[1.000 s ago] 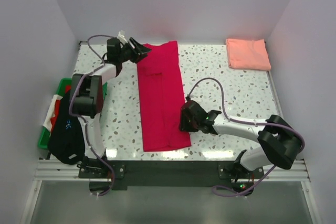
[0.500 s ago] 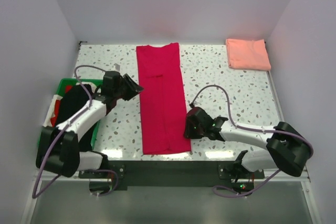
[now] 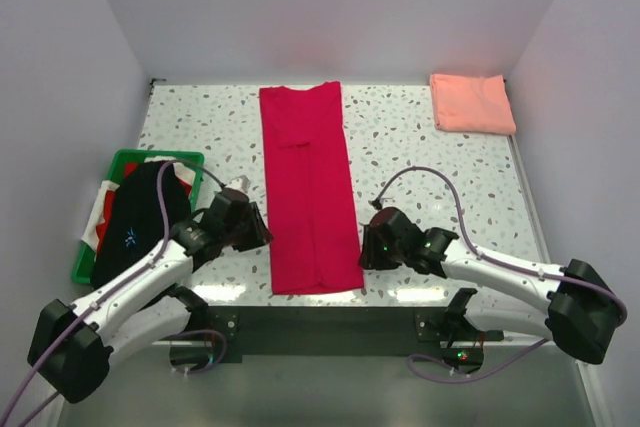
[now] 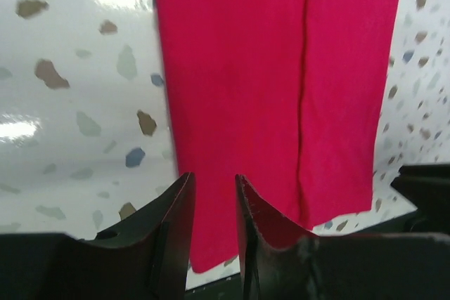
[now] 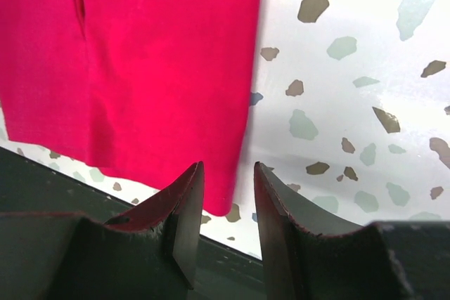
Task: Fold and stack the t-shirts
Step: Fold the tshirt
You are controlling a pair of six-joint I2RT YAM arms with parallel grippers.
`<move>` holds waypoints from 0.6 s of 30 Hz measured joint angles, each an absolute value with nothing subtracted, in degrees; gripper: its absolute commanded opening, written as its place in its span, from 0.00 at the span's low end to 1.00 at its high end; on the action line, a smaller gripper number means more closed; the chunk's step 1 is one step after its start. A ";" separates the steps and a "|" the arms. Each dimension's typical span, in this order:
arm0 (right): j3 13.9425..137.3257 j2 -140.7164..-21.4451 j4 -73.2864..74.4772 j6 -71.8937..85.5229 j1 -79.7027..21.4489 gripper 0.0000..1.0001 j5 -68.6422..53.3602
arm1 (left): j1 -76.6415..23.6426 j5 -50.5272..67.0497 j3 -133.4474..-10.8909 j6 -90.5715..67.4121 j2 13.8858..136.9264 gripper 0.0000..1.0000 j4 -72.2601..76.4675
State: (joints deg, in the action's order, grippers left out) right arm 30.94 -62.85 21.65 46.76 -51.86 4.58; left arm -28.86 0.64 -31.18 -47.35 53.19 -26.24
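Now, crimson t-shirt (image 3: 308,187) flat on table (image 3: 430,147), long axis running away; left claw (image 4: 214,177) still moving toward its near-left corner, right claw (image 5: 228,166) straddling its near-right, both half-open, gripping nothing yet; salmon t-shirt (image 3: 472,102) folded far-right of it.

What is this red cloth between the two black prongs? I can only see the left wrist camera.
Observer: It is a crimson t-shirt, folded into one long strip down the middle of the table.
Visitor: Is it the only shirt?
Observer: No, a salmon pink t-shirt lies folded in the far right corner.
Visitor: And the other arm?
Observer: The right gripper is open, its fingers astride the strip's near right corner.
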 measured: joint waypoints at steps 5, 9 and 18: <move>32.32 -63.55 24.01 44.18 -51.86 0.38 4.51 | -42.94 -5.61 -30.79 -50.92 55.00 0.34 -30.35; 33.15 -64.75 24.25 42.52 -52.14 0.37 3.86 | -50.85 -10.11 -30.79 -54.94 57.91 0.35 -33.50; 34.94 -68.45 24.95 40.95 -56.45 0.37 5.21 | -59.77 -16.64 -33.36 -60.01 62.02 0.38 -38.37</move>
State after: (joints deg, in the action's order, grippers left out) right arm 34.94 -68.45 24.95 40.95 -56.45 5.21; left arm -59.77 -16.64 -33.36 -60.01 62.02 -38.37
